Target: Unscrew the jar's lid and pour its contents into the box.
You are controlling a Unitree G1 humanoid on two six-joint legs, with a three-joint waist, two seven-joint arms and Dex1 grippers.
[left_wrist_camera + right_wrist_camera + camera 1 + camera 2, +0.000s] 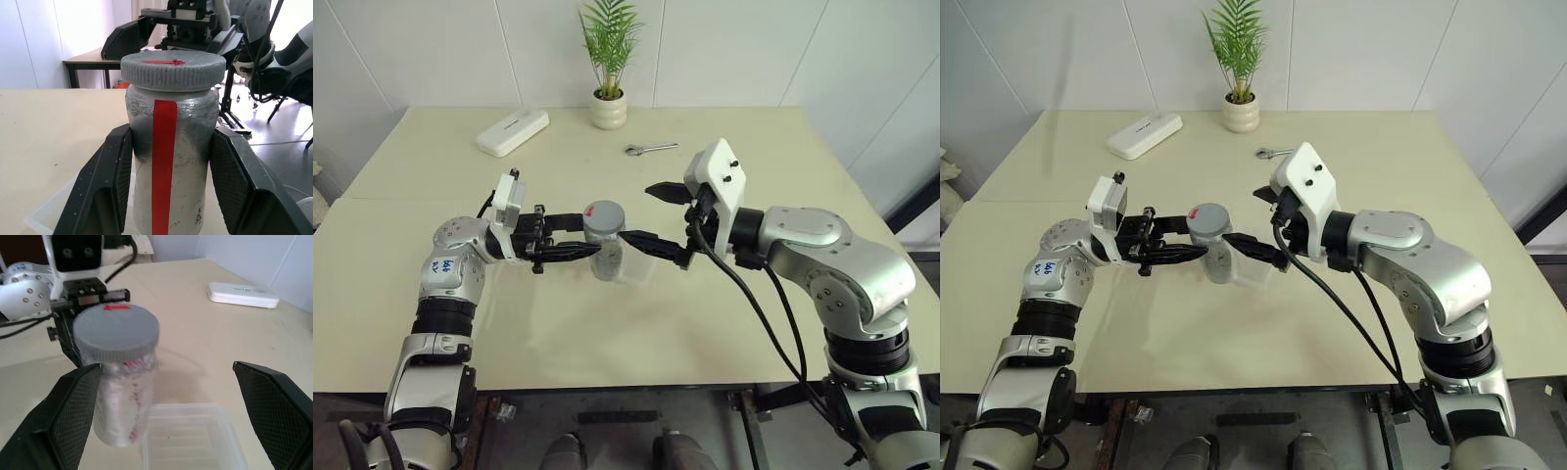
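My left gripper is shut on the jar, a silvery cylinder with a red stripe, and holds it upright above the table's middle. Its fingers press on both sides of the jar's body. The grey lid with its red mark sits on top of the jar. My right gripper stands open just right of the jar, pointing at it, with nothing between its fingers. The clear box lies on the table below and just right of the jar. The contents are hidden inside.
A white plant pot with a green plant stands at the table's far edge. A flat white case lies at the far left, and a metal wrench lies behind my right gripper. The table has bare room near its front edge.
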